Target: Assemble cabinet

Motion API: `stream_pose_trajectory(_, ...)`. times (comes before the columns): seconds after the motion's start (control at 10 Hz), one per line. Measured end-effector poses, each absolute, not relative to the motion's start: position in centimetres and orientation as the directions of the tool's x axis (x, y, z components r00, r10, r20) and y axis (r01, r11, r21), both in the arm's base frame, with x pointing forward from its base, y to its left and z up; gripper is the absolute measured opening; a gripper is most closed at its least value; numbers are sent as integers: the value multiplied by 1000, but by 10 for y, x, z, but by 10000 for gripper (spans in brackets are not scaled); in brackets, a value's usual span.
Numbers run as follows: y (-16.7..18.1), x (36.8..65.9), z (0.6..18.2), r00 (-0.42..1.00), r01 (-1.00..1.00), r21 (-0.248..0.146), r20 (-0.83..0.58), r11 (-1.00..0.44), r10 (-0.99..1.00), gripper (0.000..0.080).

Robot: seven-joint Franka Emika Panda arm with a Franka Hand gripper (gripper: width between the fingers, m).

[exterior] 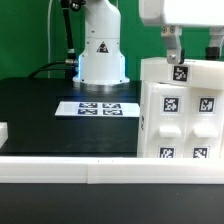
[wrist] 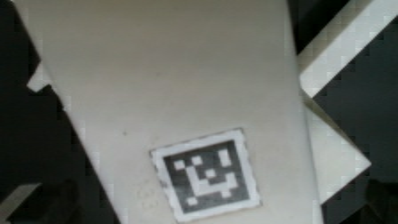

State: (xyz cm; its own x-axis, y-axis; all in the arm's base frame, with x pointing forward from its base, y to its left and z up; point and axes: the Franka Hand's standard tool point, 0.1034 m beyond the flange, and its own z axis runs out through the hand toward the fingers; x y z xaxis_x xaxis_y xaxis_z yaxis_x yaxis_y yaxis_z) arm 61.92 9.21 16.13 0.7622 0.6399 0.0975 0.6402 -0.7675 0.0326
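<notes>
The cabinet (exterior: 180, 105) stands at about three o'clock in the exterior view, on the black table (exterior: 40, 110), its white body running off the exterior view's right edge, so its full width is cut off. Its lower part is hidden behind the white rail (exterior: 70, 168) that crosses the foreground. Five black-and-white tags can be counted on its front panels, one on the top edge and four below in two rows; the two lowest are half covered by the rail.

The gripper (exterior: 188, 50) hangs directly above the cabinet at about one o'clock, its fingers spread wide with nothing between them; the body above is cropped by the frame. In the wrist view a white panel of the cabinet (wrist: 160, 90) fills most of the picture, tilted, bearing one tag; the picture is blurred and the fingertips cannot be made out there.

Near twelve o'clock stands the white robot base (exterior: 102, 50). Just in front of it lies the marker board (exterior: 100, 107), flat on the table, its right end reaching the cabinet's left edge in view. At nine o'clock one small white block (exterior: 3, 130) is cut off by the edge.
</notes>
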Motion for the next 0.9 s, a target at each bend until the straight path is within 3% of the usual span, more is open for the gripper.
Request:
stream_pose_trajectory(0.7, 85, 615, 154, 782, 617, 28, 89, -786, 617, 797)
stream_pose_trajectory(0.9, 82, 616, 154, 791, 605, 27, 89, -795, 605, 551)
